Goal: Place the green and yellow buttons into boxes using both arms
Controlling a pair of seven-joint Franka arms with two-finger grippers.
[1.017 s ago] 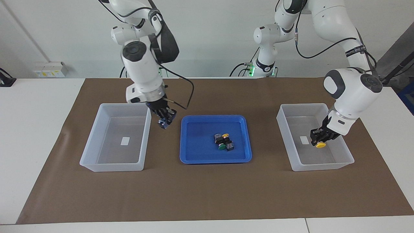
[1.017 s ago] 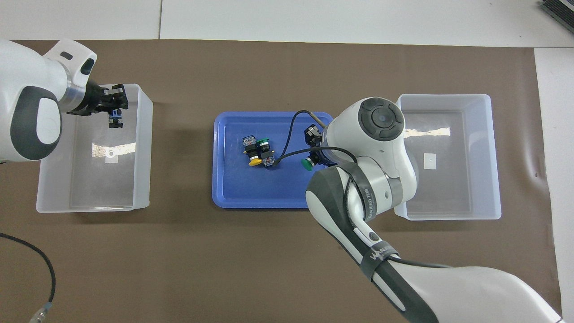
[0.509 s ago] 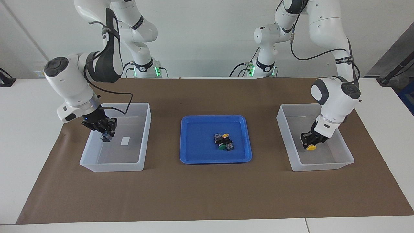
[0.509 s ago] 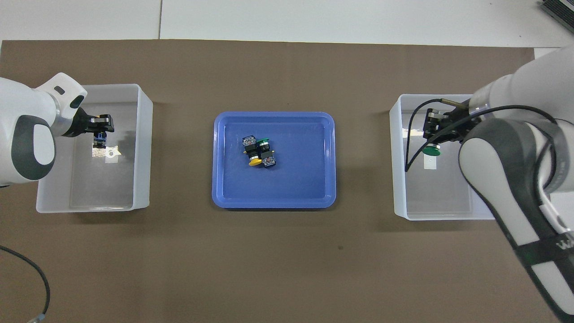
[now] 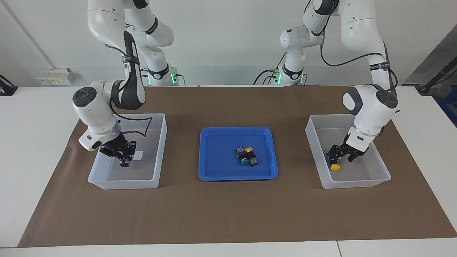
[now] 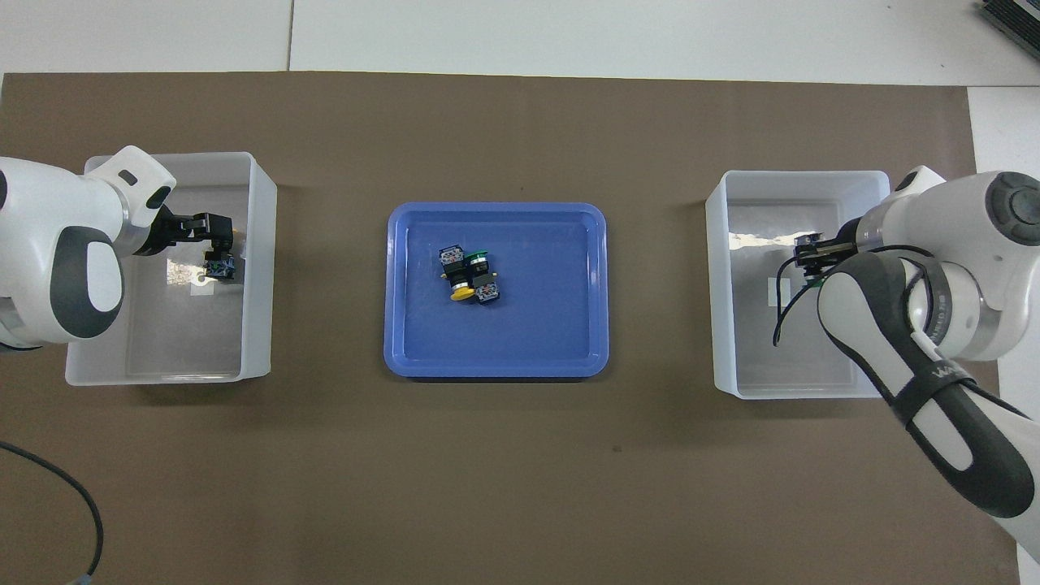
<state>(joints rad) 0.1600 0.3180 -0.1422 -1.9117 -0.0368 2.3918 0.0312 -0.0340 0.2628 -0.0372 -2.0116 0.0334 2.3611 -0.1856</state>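
Two buttons lie touching in the blue tray [image 5: 235, 129] midway along the bench [image 5: 35, 142], the yellow-capped one [image 5: 249, 148] nearer the robots and the green-capped one [image 5: 245, 162] just farther. Toward the left arm's end, the left claw [image 5: 340, 157] hangs low inside a clear box [image 5: 357, 182], fingers spread, a yellow button [image 5: 334, 167] just beneath it. Toward the right arm's end, the right claw [image 5: 124, 159] is down inside the other clear box [image 5: 123, 184], pinching a green button [image 5: 124, 163]; brown mat [image 5: 228, 214] lies bare around all three containers.
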